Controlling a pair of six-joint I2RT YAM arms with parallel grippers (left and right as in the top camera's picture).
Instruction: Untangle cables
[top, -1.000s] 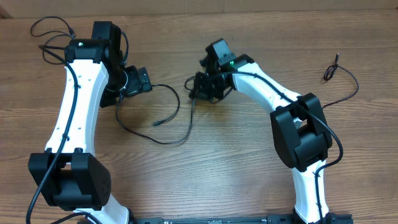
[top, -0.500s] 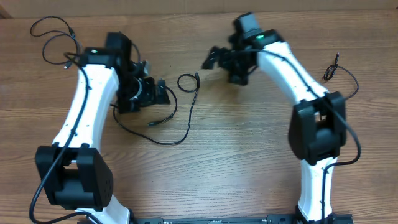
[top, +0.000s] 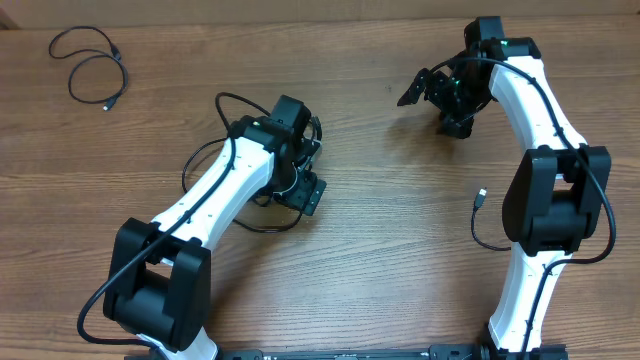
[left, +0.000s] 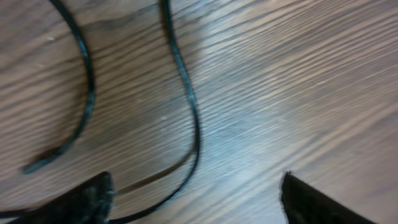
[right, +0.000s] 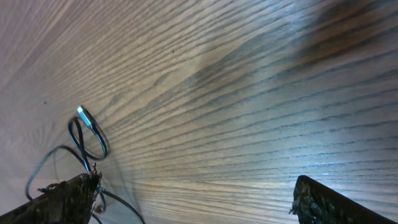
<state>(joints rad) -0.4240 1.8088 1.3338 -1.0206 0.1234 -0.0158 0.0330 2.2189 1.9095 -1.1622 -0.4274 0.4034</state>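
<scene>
**Location.** Three cables (top: 72, 82) on the table (top: 380, 270), well apart:
- Coiled cable (top: 90, 60) at upper left of the overhead view.
- Middle cable (top: 187, 178) left of centre, running under the left arm. Any crossings there are hidden.
- Right-hand cable (top: 474, 225) at right, beside the right arm, plug end (top: 482, 194) uppermost.

No knot visible.

**End effector state.**
- Left end effector (top: 305, 190): jaws apart, nothing clamped, close above the wood. In the left wrist view, two strands (left: 186, 93) crossing the upper left of the frame, one curving down beside the left-hand finger (left: 81, 202).
- Right end effector (top: 417, 87): jaws wide apart, empty, at upper right of the overhead view over bare wood. In the right wrist view, looped strand (right: 87, 143) with silvery-blue tip (right: 84, 115) at lower left. Contact with the finger not determinable.

**Handling.**
- Treat as light, thin and limp.
- Expect sag on lifting and drag of the free length over the wood.
- Expect the smooth jacket to slip through a loose grip.
- Avoid sharp bends at plug ends.

**Grasp points.**
- Take one strand only, on a straight run clear of any crossing.
- Set the jaws across the strand and low to the table.
- Prefer a point just behind a plug, where the thicker body should stop slip.
- Pull slowly, along the strand.
</scene>
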